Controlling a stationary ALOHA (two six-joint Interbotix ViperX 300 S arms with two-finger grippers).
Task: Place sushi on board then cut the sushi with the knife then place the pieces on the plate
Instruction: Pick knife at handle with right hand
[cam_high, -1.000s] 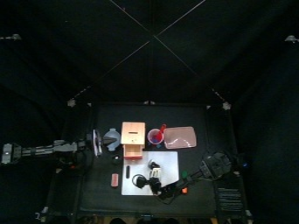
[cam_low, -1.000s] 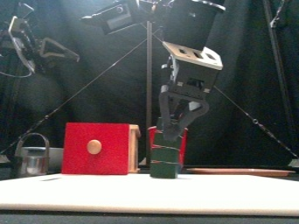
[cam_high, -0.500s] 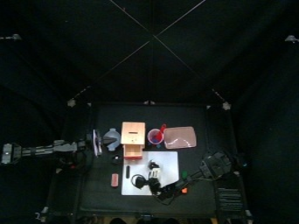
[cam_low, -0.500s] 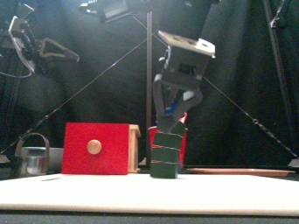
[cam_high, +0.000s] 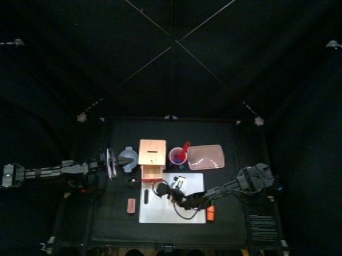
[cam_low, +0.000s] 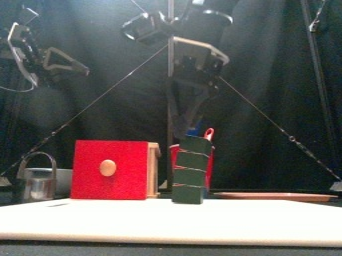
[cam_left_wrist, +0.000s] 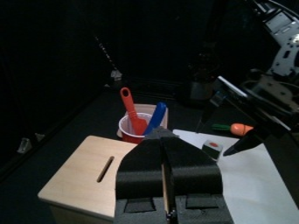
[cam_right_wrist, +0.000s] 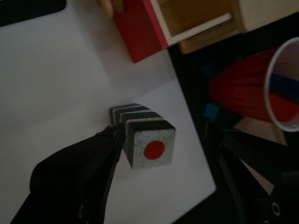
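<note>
Two jaws of my right gripper (cam_right_wrist: 162, 129) hang spread apart just above the sushi roll (cam_right_wrist: 149, 144), which stands upright, its red-dotted end up, on the white cutting board (cam_right_wrist: 70, 79). From the roll, the red cup (cam_left_wrist: 140, 133) holding the blue knife (cam_left_wrist: 156, 118) and the red knife (cam_left_wrist: 128, 105) is at twelve o'clock, the wooden box (cam_high: 151, 158) at eleven and the pink tray (cam_high: 207, 157) at one. My left gripper (cam_left_wrist: 163, 144), jaws pressed together, rests at nine o'clock of the box.
</note>
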